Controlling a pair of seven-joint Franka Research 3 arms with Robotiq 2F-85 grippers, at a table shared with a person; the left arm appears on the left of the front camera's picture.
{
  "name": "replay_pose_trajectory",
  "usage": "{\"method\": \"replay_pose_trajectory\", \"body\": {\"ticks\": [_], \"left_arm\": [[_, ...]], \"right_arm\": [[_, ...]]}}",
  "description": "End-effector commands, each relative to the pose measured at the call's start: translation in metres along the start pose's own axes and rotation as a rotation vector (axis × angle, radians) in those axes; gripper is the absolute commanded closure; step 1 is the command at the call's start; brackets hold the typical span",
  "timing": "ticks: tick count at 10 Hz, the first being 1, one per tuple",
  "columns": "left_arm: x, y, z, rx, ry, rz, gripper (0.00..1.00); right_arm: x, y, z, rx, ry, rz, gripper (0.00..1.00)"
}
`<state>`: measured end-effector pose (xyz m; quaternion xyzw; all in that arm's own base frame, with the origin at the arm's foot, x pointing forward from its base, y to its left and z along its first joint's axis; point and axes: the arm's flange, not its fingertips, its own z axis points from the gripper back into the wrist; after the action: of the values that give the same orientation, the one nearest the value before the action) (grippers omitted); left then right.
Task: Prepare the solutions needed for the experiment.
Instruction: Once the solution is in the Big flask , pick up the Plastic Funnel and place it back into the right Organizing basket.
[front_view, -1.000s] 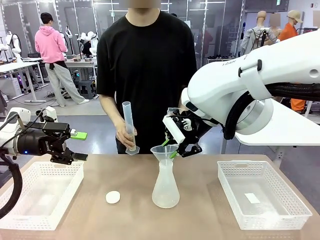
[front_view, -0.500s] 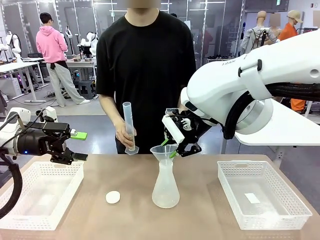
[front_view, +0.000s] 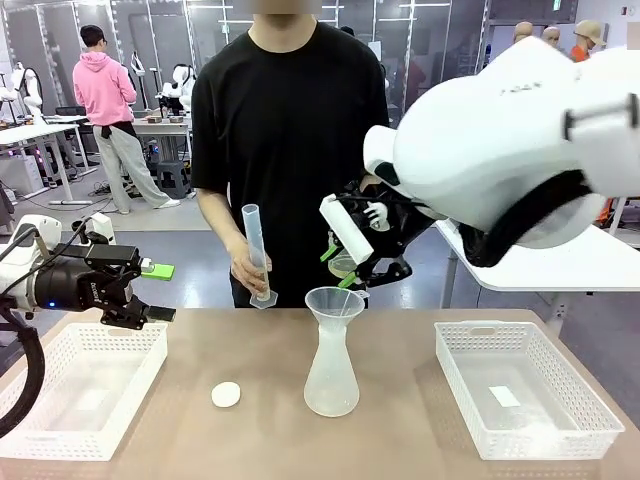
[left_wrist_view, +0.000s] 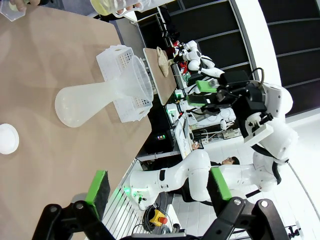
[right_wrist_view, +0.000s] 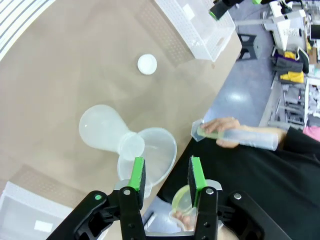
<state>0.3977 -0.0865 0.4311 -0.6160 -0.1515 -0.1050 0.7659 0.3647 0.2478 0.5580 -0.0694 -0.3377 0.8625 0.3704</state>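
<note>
At mid-table, the flask (front_view: 331, 385) stands with a funnel (front_view: 334, 303) in its neck, ready for pouring; the right jaws hang half-spread and empty just above it, beside a person's cup (right_wrist_view: 176, 196) of yellow-green solution (right_wrist_view: 184, 201). The left jaws, spread wide, wait near a basket (front_view: 60, 448).

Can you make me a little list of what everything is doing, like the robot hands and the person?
flask: frosted conical flask upright on the table, funnel in its neck
right gripper: above the funnel, jaws apart, nothing between them
left gripper: jaws open, empty, beside the left basket
person: one hand holds a graduated cylinder near its base
small cup: yellow-green liquid inside, just beyond the right jaws
lid: white, round, on the table left of the flask
</note>
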Motion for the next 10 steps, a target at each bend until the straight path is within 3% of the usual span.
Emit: {"method": "replay_pose_trajectory", "body": {"ticks": [1, 3, 4, 7, 10], "left_arm": [[0.0, -0.001, 0.0, -0.017, 0.002, 0.001, 0.0], [0.0, -0.001, 0.0, -0.017, 0.002, 0.001, 0.0], [0.0, -0.001, 0.0, -0.017, 0.002, 0.001, 0.0], [0.0, -0.001, 0.0, -0.017, 0.002, 0.001, 0.0], [0.0, -0.001, 0.0, -0.017, 0.002, 0.001, 0.0]], "right_arm": [[0.002, 0.02, 0.023, 0.022, 0.083, -0.132, 0.55], [-0.016, 0.048, 0.058, 0.015, 0.106, -0.307, 0.55], [-0.026, 0.061, 0.07, 0.026, 0.005, -0.47, 0.55], [-0.065, 0.099, 0.081, -0.183, -0.285, -0.933, 0.55], [-0.114, 0.138, 0.077, -0.255, -0.477, -1.37, 0.55]]}}
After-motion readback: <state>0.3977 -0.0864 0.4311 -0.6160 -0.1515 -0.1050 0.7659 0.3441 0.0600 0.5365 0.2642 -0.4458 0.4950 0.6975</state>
